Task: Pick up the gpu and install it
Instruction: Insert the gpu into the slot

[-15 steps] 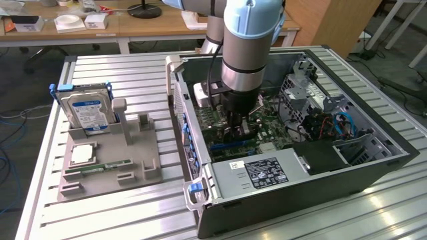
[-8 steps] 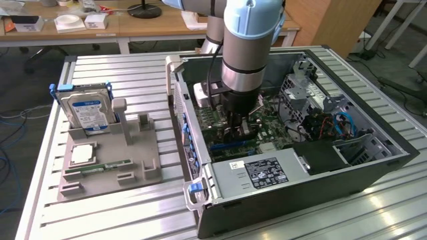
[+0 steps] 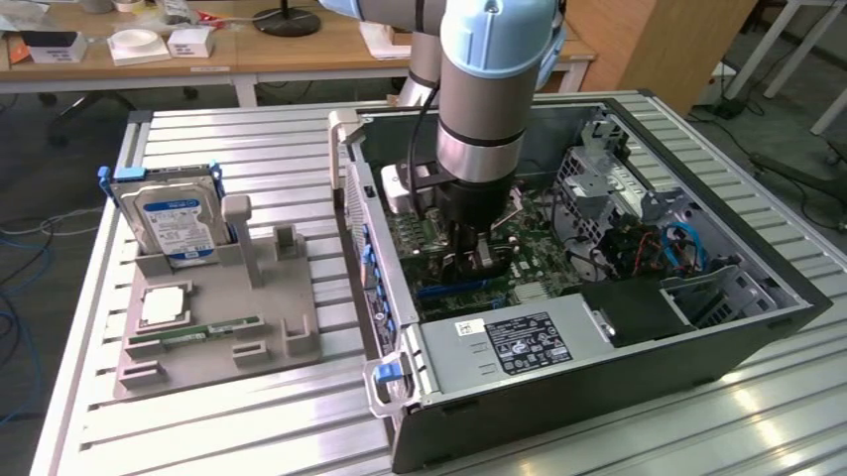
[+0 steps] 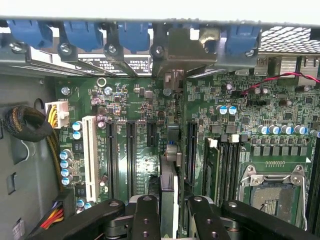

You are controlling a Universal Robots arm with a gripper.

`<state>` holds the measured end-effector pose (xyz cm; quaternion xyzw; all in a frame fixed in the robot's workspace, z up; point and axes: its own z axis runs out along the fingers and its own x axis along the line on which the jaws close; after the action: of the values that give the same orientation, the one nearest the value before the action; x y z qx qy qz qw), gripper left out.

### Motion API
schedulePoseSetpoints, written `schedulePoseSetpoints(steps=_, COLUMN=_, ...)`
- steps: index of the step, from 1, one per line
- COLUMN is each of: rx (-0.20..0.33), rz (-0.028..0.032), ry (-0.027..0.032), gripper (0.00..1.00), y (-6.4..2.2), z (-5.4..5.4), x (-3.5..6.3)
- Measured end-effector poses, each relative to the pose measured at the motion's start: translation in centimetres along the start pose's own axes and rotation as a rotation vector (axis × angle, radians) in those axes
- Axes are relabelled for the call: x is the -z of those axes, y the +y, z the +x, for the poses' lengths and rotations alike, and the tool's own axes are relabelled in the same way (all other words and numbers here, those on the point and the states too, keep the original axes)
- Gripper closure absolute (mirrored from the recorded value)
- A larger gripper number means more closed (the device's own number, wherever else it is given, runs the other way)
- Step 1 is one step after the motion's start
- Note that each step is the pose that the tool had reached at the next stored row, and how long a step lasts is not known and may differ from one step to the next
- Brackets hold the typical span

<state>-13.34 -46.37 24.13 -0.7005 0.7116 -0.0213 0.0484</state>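
The gripper (image 4: 169, 212) holds the gpu (image 4: 169, 187) edge-on over the motherboard (image 4: 150, 135) (pickup evidently done). Whether the card is fully seated in a slot cannot be told.

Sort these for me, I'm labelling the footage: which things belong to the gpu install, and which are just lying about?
In the job:
gpu, held edge-on in the gripper
motherboard
computer case

Lying about:
hard drive
RAM stick
grey holder they sit in
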Motion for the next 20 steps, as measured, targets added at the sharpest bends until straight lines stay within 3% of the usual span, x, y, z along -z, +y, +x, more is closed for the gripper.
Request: schedulePoseSetpoints(steps=20, rx=-0.023, rz=0.0003, ry=0.0023, gripper=0.73, y=-0.34, z=0.13, x=-0.03)
